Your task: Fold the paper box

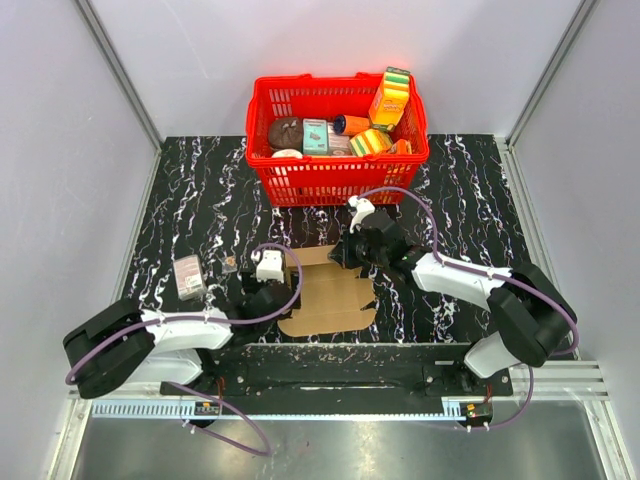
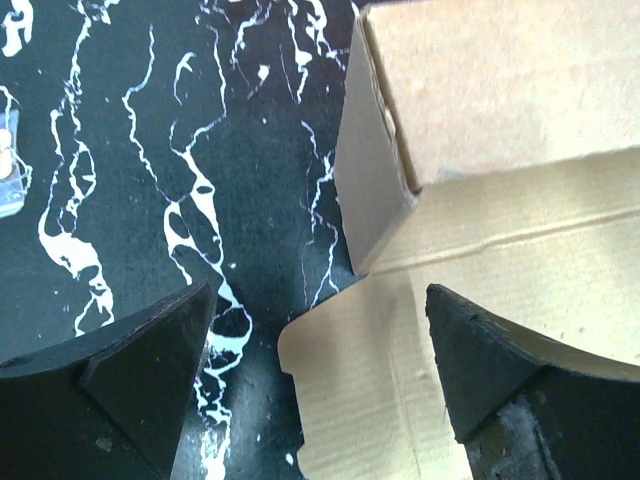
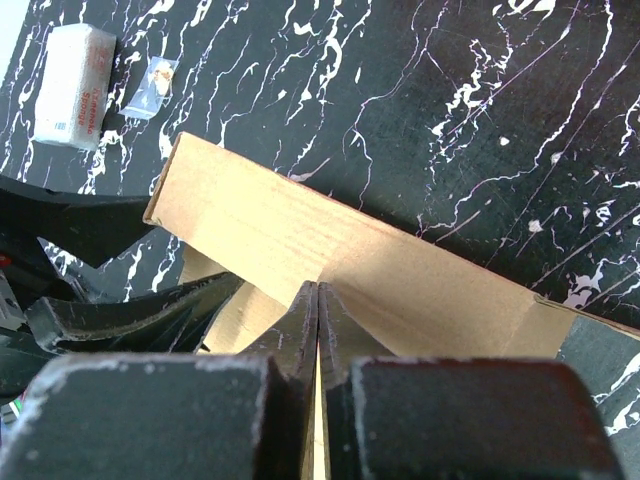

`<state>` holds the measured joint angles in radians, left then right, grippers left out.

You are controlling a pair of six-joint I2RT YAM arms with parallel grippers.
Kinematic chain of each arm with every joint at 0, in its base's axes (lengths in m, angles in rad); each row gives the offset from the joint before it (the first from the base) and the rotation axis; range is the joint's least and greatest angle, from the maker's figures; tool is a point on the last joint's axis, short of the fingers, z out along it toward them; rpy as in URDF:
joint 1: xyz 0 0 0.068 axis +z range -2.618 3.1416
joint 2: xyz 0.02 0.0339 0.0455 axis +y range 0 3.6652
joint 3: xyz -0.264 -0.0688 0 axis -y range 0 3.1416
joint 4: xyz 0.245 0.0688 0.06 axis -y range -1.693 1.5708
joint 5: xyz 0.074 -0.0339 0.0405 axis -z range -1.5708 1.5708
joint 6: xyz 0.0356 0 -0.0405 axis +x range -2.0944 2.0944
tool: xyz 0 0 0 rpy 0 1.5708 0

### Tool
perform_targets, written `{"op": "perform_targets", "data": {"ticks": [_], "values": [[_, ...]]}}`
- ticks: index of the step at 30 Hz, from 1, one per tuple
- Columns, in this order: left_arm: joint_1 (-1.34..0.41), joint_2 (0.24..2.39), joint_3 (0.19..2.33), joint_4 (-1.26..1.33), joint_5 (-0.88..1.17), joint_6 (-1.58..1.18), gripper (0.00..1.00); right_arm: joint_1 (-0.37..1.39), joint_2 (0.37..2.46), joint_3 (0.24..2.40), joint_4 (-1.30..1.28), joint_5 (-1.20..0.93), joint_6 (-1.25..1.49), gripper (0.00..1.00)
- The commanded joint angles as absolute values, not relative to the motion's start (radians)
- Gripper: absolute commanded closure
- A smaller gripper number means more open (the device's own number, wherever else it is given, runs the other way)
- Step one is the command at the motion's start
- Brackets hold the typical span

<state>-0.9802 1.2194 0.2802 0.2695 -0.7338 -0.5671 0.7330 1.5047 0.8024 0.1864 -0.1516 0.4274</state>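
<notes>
top external, packages [image 1: 389, 98] in basket [image 1: 335, 182], paper box [image 1: 330, 297]

I'm watching two matching arms, the left arm [image 1: 185, 328] at seven o'clock and the right arm [image 1: 455, 275] at four o'clock, each with white links, bulky black joints, a looping purple cable [image 1: 398, 188] and scuffed, matte-black wedge-shaped fingers [image 2: 130, 380].

Bystanders on the tabletop: far edge and left side.
I see a red basket [image 1: 335, 182] at the far edge of the black, white-veined tabletop [image 1: 200, 215], packed with printed packages: a tall yellow box [image 1: 389, 100] upright in its right corner, a teal box [image 1: 315, 136], a dark brown lump [image 1: 285, 132]. Well to the left, a small white packet [image 1: 188, 277] lies flat, with a tiny clear bag [image 1: 230, 262] just beside it.
</notes>
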Motion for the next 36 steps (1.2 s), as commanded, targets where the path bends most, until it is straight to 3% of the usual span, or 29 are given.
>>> {"op": "perform_targets", "data": {"ticks": [1,12,19,24,36], "values": [[-0.988,1.178,0.318,0.158,-0.652,-0.606,0.06,0.738,1.514,0.813,0.218,-0.16,0.437,0.98],[-1.017,0.865,0.345,0.003,-0.535,-0.609,0.07,0.738,1.511,0.807,0.221,-0.164,0.442,0.98],[-1.019,0.66,0.379,-0.029,-0.555,-0.493,0.27,0.738,1.506,0.798,0.227,-0.164,0.448,0.98],[-1.017,0.75,0.416,0.073,-0.563,-0.404,0.4,0.738,1.488,0.787,0.229,-0.161,0.453,0.98],[-0.95,1.106,0.581,0.238,-0.517,-0.267,0.42,0.736,1.463,0.779,0.218,-0.158,0.454,0.98]]}}
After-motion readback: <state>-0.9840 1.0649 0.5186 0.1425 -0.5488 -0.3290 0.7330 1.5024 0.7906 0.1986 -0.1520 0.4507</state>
